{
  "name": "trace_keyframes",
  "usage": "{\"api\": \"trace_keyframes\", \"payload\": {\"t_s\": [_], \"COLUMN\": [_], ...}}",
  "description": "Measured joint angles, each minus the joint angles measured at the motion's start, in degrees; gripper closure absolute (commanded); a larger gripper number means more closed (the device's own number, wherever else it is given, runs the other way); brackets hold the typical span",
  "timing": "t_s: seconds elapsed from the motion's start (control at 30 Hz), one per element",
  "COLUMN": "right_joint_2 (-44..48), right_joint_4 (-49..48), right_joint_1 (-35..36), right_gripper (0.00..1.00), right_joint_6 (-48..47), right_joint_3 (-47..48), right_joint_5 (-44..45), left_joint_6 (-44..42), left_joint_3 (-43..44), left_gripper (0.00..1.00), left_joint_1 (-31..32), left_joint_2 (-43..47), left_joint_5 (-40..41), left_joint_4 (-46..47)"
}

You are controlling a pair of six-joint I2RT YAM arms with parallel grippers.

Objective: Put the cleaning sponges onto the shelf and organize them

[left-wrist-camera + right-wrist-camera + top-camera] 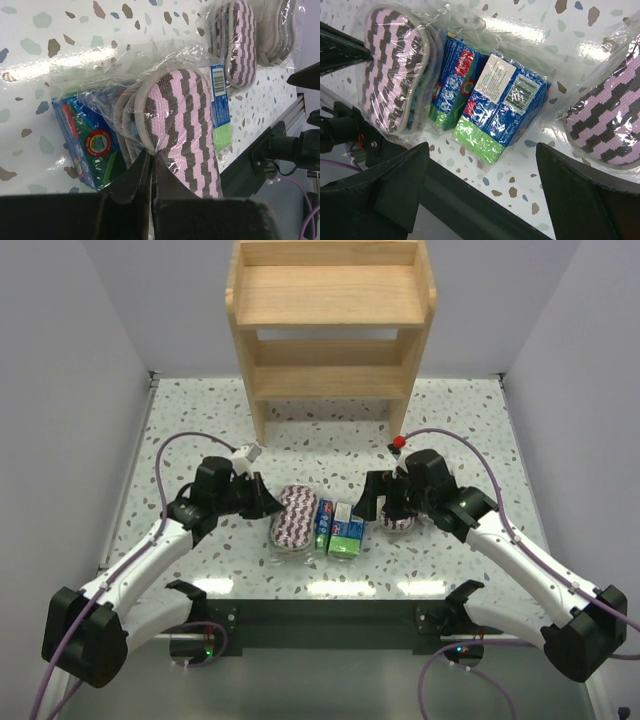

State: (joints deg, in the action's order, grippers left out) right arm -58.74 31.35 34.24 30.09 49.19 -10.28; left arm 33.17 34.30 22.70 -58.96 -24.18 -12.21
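Observation:
An oval purple-and-white zigzag sponge (187, 125) in clear wrap lies near the table's front edge, also seen from above (293, 517). My left gripper (151, 156) is shut on the wrap at that sponge's left side. Two green-and-blue sponge packs (505, 100) (452, 80) lie right of it (338, 528). A second oval sponge (610, 125) lies further right (400, 524). My right gripper (482, 150) hangs open above the table beside the packs (385, 504), holding nothing. The light wooden shelf (330, 300) stands at the back.
The dark front rail of the table (470, 200) runs just below the sponges. Grey walls (60, 390) close in both sides. Speckled tabletop (330, 445) lies between the sponges and the shelf's feet.

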Motion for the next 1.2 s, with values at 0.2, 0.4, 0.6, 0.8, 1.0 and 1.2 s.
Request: {"api": "trace_keyframes", "payload": {"t_s": [0.2,0.4,0.6,0.8,1.0,1.2], "right_joint_2": [0.0,-0.1,-0.9,-2.1,-4.7,-1.7], "right_joint_4": [0.3,0.8,1.0,1.2,1.0,5.5], "right_joint_1": [0.0,0.0,0.0,0.0,0.2,0.4], "right_gripper": [0.10,0.10,0.10,0.13,0.11,0.07], "right_joint_6": [0.0,0.0,0.0,0.4,2.5,8.6], "right_joint_3": [0.0,0.0,0.0,0.0,-1.9,-3.6], "right_joint_5": [0.0,0.0,0.0,0.1,1.3,12.8], "left_joint_6": [-2.6,-7.3,-12.0,-13.1,-13.2,-13.0], "left_joint_3": [10.3,22.6,20.6,12.9,6.9,4.9], "left_gripper": [1.00,1.00,1.00,1.00,1.00,0.81], "left_joint_1": [-0.2,-8.4,-16.9,-18.3,-18.3,-18.0], "left_joint_2": [2.4,2.0,-4.3,-7.8,-9.6,-9.5], "left_joint_5": [4.6,6.7,10.6,12.9,8.3,2.0], "left_joint_4": [-8.6,-14.1,-19.1,-20.1,-15.3,-12.1]}}
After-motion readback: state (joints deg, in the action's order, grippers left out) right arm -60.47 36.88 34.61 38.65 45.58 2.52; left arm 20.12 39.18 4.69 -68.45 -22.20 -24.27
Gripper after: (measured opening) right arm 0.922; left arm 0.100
